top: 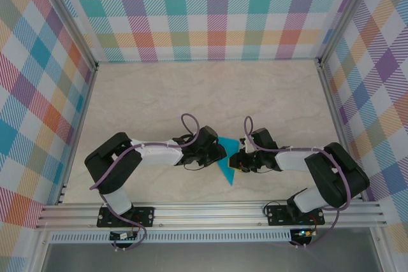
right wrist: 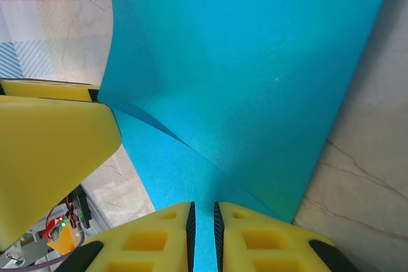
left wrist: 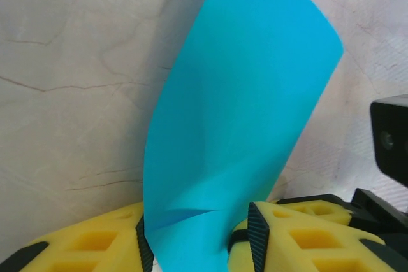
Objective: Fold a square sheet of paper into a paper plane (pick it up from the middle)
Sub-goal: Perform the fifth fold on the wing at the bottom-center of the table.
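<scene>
Square sheet of paper (left wrist: 236, 125): thin, matt, smooth (creased); table (top: 191, 93): marble-look, glossy.

No readable text, label, brand, number or sign appears on anything in these views

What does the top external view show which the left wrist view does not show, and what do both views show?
Top external view: both arms whole, with the plaid walls around the table. Left wrist view: the sheet curving upward between the left end effector's yellow fingers, with a crease near the grip. Both views: the teal paper, the marbled table, and part of the right end effector.
</scene>
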Available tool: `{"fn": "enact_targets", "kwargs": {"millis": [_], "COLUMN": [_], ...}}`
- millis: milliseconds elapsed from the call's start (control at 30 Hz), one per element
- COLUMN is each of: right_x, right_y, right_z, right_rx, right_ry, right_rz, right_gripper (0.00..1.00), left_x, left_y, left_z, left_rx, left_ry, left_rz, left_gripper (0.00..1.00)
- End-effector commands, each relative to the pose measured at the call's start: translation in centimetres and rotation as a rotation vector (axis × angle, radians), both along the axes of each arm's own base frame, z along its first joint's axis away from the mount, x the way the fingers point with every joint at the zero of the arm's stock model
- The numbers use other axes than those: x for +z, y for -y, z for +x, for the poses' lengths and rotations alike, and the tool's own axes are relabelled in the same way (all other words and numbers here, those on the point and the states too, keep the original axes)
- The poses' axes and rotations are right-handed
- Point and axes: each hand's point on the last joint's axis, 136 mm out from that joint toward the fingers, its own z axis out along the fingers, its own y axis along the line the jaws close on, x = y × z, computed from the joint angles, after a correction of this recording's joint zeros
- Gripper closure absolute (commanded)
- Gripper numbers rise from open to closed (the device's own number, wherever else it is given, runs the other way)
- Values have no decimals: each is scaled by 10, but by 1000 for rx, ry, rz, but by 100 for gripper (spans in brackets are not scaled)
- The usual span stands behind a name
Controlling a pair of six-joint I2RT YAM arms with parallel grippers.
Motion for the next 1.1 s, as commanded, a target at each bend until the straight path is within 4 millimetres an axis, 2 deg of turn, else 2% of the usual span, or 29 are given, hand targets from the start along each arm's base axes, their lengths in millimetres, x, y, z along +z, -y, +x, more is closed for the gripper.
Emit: {"fn": "enact_targets", "kwargs": {"millis": [0,233,300,333,367,667,900,1067], "right_x": [-3,7,10,11,13,17,0,-12], "right_y": [5,9,15,16,17,6,11,14], "right_z": [-4,2,6,7,8,20,23,21], "right_rx": [-8,0,-11,-14,-13,3,4,19], "right_ry": [-11,25,45,53,60,48,24,5], "right_rz": [-4,-44,-91,-105,-110,-88,-156,-181], "right_gripper": [82,80,78,77,76,76,81,84], "left_x": [2,6,12,13,14,13,12,11], "left_y": [3,-9,-13,-15,-15,-16,-8,-2], "left_z": [-1,2,5,5,5,3,-1,-1], "left_rx": [-7,57,77,81,79,106,81,37], "left_ry": [5,38,59,62,66,73,75,79], "left_rz": [-14,-15,-17,-15,-16,-33,-46,-34], "left_gripper": [60,76,94,99,100,100,100,81]}}
